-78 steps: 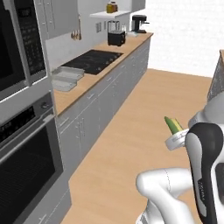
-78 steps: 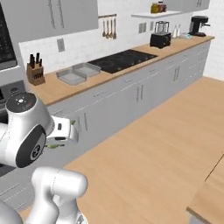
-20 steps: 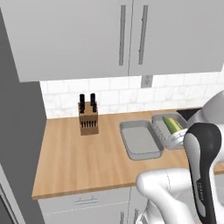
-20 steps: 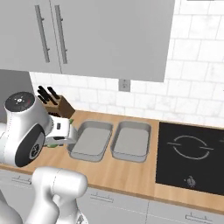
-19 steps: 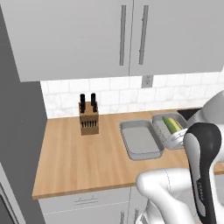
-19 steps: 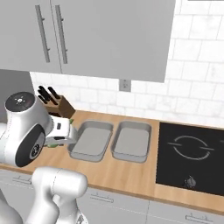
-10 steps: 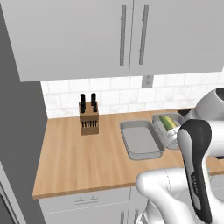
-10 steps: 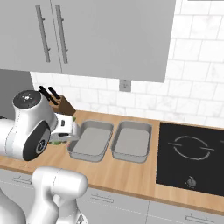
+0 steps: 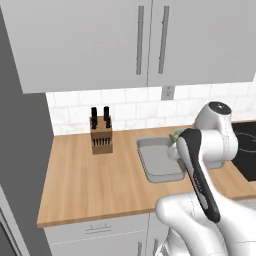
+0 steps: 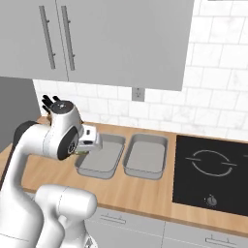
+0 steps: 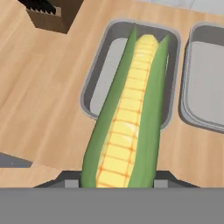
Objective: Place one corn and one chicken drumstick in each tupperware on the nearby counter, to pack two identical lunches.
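hand view | fingers (image 11: pixel 117 181) grasping corn (image 11: pixel 129 118) | over left tupperware (image 11: pixel 97 74) | right tupperware (image 11: pixel 205 78)

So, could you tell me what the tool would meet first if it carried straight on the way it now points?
Probably the left container: the tool, shut on the corn, points along the cob into that container on the counter. How far above it hangs is unclear.

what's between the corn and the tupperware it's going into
Nothing visible. The tool holds the corn right above the left tupperware, whose tray looks bare. The knife block stands off to the side on the counter.
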You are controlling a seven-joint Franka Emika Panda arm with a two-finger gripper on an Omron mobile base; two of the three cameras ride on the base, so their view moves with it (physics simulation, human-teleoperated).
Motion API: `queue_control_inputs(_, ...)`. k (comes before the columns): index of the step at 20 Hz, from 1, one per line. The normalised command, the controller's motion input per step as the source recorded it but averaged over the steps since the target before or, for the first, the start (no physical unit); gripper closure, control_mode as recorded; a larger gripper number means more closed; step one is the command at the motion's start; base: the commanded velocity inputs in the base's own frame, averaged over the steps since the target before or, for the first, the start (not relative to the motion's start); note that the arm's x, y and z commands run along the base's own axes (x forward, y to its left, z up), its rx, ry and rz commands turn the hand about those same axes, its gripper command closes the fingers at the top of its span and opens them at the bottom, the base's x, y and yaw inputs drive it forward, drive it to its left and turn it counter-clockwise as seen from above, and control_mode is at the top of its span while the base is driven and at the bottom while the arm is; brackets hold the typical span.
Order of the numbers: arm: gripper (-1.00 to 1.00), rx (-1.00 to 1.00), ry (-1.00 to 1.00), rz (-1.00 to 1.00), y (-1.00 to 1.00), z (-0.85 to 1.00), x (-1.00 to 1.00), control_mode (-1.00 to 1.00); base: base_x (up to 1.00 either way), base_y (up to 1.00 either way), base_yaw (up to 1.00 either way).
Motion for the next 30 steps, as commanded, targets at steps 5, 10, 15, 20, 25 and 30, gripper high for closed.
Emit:
queue_control_inputs(5,1.00,0.00,0.18,-0.01,-0.15,-0.51,1.00,-1.00,0.00,0.00,0.00)
queue_control_inputs(10,1.00,0.00,0.00,0.00,-0.26,-0.26,1.00,-1.00,0.00,0.00,0.00)
queue_control_inputs(15,1.00,0.00,-0.01,0.00,-0.10,-0.52,0.88,-1.00,0.00,0.00,0.00)
queue_control_inputs(20,1.00,-0.02,-0.01,0.00,0.00,-0.57,0.50,-1.00,0.00,0.00,0.00)
queue_control_inputs(25,1.00,-0.02,0.00,0.00,-0.01,-0.46,0.16,-1.00,0.00,0.00,0.00)
queue_control_inputs(30,1.00,0.00,0.00,0.00,0.00,-0.15,0.04,-1.00,0.00,0.00,0.00)
